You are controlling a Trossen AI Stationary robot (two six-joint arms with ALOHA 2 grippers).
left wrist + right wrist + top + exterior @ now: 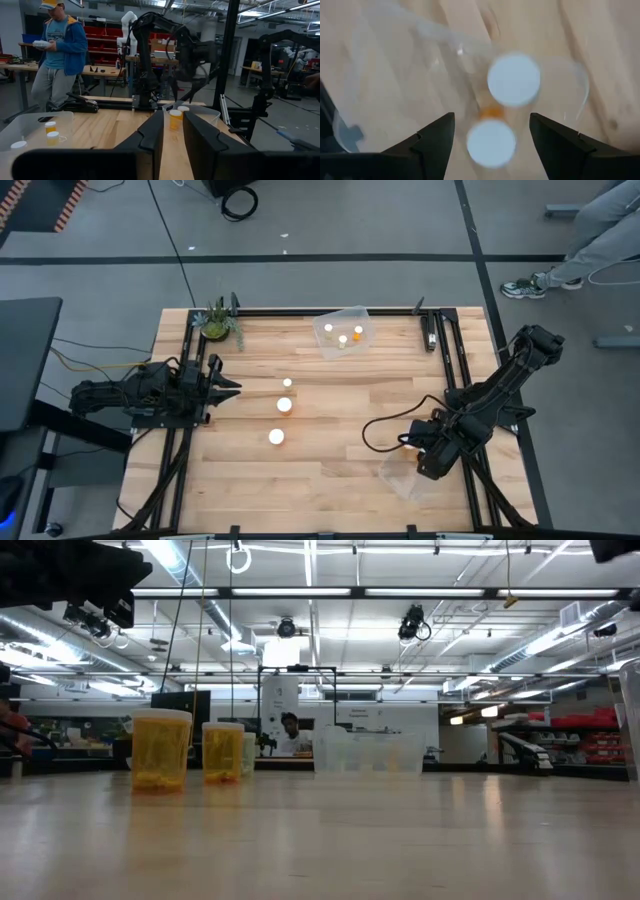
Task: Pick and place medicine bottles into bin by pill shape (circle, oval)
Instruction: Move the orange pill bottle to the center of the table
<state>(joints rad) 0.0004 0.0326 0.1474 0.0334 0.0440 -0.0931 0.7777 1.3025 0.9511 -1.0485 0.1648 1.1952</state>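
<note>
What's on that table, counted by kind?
Bottles: 8 (3 loose, 3 in the far bin, 2 in the near bin)
Bins: 2
Plant: 1
Total: 11

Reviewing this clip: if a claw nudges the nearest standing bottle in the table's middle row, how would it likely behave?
The nearest bottle stands upright on bare wood, so a high push would probably tip it. It is round, so once down it would likely roll. It looks like thin plastic with a little at its bottom, so probably light and stiff; smooth walls may slip.
</note>
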